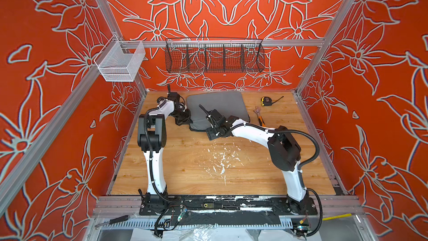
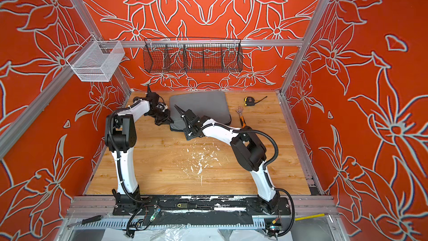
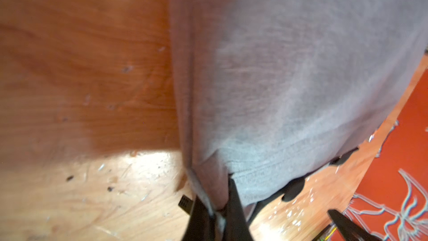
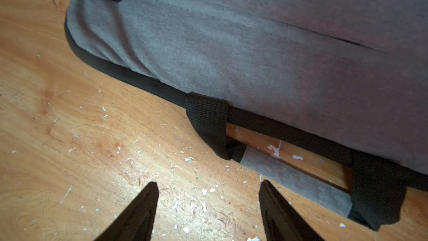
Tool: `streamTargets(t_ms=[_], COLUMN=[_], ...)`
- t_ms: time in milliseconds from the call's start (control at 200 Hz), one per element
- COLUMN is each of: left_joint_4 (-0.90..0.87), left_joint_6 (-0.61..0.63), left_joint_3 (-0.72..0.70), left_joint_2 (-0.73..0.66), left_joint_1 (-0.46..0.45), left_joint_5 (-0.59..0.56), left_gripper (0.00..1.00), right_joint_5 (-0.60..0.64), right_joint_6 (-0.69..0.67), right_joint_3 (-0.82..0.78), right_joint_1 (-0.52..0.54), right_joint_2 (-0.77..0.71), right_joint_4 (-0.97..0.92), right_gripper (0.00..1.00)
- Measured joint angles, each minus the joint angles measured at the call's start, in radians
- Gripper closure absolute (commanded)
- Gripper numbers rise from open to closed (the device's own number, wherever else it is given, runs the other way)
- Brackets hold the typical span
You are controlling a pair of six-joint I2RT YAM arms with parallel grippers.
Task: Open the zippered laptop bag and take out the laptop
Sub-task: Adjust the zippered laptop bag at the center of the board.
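Blurred laptop bag point(image 3: 289, 77) corner, apparently pinched, in the left gripper point(image 3: 217, 209)

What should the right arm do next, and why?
Probably ease the right gripper toward the bag's black edge near the left gripper: the left jaws are shut on that corner, the right jaws stand open over bare table, and no zipper pull clearly shows.

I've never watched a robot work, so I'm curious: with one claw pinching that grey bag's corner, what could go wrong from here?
1. The left gripper is shut on fabric at a corner of the laptop bag; it may slip off or only lift cloth.
2. The right gripper hangs open over the table beside the handle, so nothing seems to pin the bag; a pull could drag it whole instead of opening it.
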Motion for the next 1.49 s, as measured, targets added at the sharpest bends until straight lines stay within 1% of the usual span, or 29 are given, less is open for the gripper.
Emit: streamTargets(t_ms=[110,240,340,400,466,551,666,721,856,936,1011,1121,1186,1326,1376,1487], left_joint_4=[0.076,0.188,0.26,0.307,0.345,0.362,0.364,0.369,0.359,0.359,0.356,0.357,0.373,0.432,0.46,0.492], left_joint_6=[-0.029,-0.111,-0.19,-0.26,-0.326,-0.397,-0.469,-0.496,-0.548,-0.565,-0.572,-0.591,-0.618,-0.717,-0.757,-0.801], left_joint_3=[-0.101,-0.31,-0.503,-0.646,-0.775,-0.906,-1.02,-1.053,-1.114,-1.146,-1.159,-1.176,-1.19,-1.194,-1.185,-1.133], left_joint_2=[-0.046,-0.175,-0.315,-0.433,-0.55,-0.694,-0.86,-0.935,-1.072,-1.108,-1.111,-1.094,-1.085,-1.065,-1.038,-0.94], left_joint_1=[0.005,-0.003,-0.027,-0.062,-0.104,-0.148,-0.162,-0.167,-0.167,-0.172,-0.192,-0.255,-0.319,-0.504,-0.568,-0.674], left_joint_5=[0.048,0.067,0.05,0.024,-0.006,-0.045,-0.086,-0.107,-0.156,-0.158,-0.17,-0.203,-0.223,-0.305,-0.34,-0.391], left_gripper=[1.0,1.0,1.0,1.0,1.0,1.0,1.0,1.0,1.0,1.0,1.0,1.0,0.98,0.89,0.85,0.81], right_joint_5=[0.001,0.014,0.034,0.039,0.034,0.019,-0.034,-0.053,-0.097,-0.12,-0.133,-0.134,-0.135,-0.147,-0.157,-0.178], right_joint_6=[0.0,0.002,0.01,0.024,0.047,0.079,0.127,0.15,0.226,0.272,0.298,0.296,0.27,0.189,0.151,0.081], right_joint_3=[0.0,-0.055,-0.149,-0.208,-0.261,-0.33,-0.406,-0.421,-0.45,-0.473,-0.474,-0.401,-0.323,-0.133,-0.06,0.074], right_joint_1=[0.0,0.0,-0.007,-0.021,-0.053,-0.111,-0.167,-0.167,-0.158,-0.158,-0.159,-0.162,-0.168,-0.181,-0.185,-0.192], right_joint_2=[-0.001,-0.045,-0.121,-0.165,-0.19,-0.201,-0.21,-0.222,-0.224,-0.224,-0.214,-0.158,-0.102,0.025,0.073,0.158], right_joint_4=[-0.014,-0.016,-0.011,-0.006,0.007,0.035,0.074,0.097,0.163,0.214,0.242,0.239,0.232,0.194,0.174,0.143], right_gripper=[0.29,0.29,0.28,0.28,0.29,0.31,0.33,0.36,0.37,0.36,0.36,0.36,0.36,0.37,0.37,0.37])
